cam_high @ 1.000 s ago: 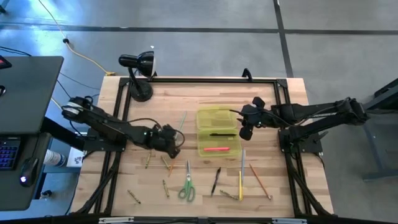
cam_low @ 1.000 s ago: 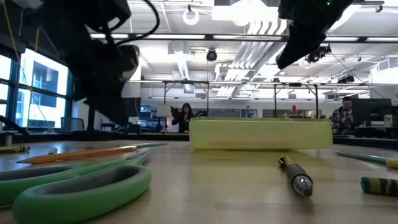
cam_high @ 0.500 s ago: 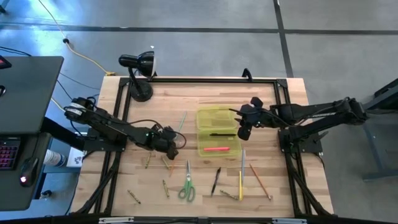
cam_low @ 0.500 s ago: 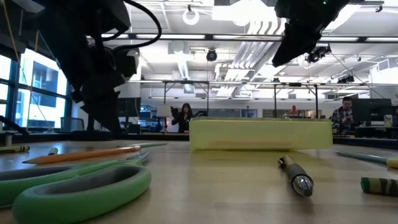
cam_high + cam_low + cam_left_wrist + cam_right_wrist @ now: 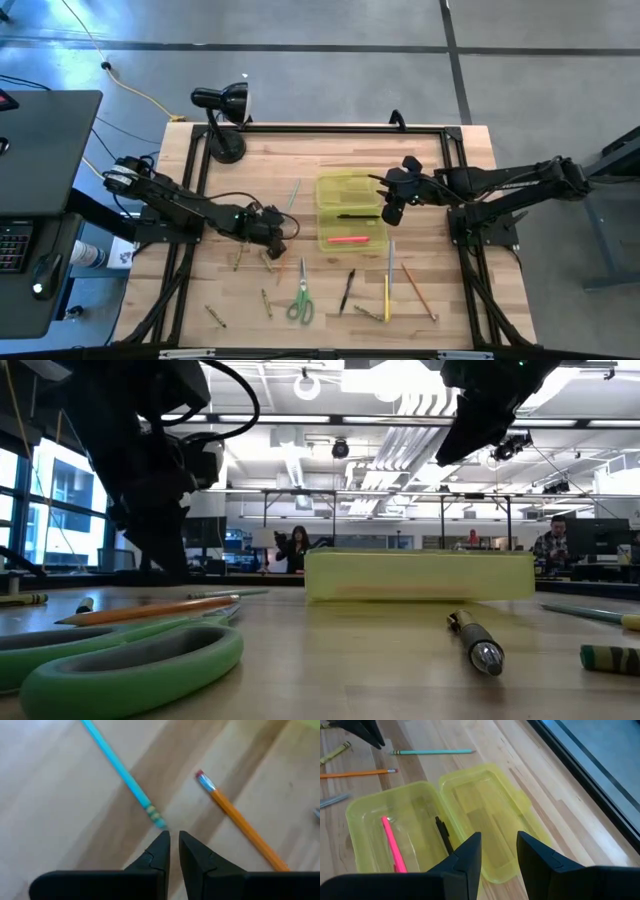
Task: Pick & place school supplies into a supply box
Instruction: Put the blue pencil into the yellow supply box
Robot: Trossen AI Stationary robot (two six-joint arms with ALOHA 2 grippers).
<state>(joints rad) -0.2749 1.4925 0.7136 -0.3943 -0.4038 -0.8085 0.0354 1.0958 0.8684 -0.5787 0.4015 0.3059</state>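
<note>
Lying open on the desk [image 5: 420,150], slightly right of centre: the supply box [image 5: 350,212], translucent yellow-green, lid folded flat toward the far side, holding a red-pink marker [image 5: 394,846] and a black pen [image 5: 443,833]. Hovering high above the box's right edge with nothing between its fingers: the right gripper [image 5: 392,212], jaws standing apart. Lying loose near the box's left side: a teal pencil [image 5: 122,772] and an orange pencil [image 5: 239,820], apart from each other. Hanging low over the desk left of the box, tips right at the teal pencil's end: the left gripper [image 5: 173,840], jaws narrowed to a slim gap and gripping nothing. Resting along the near part of the desk: green-handled scissors [image 5: 300,298], a second black pen [image 5: 347,291], a yellow pencil [image 5: 387,295], a grey pen [image 5: 390,254] and another orange pencil [image 5: 418,291]. Standing at the far left corner: a black desk lamp [image 5: 222,118].
</note>
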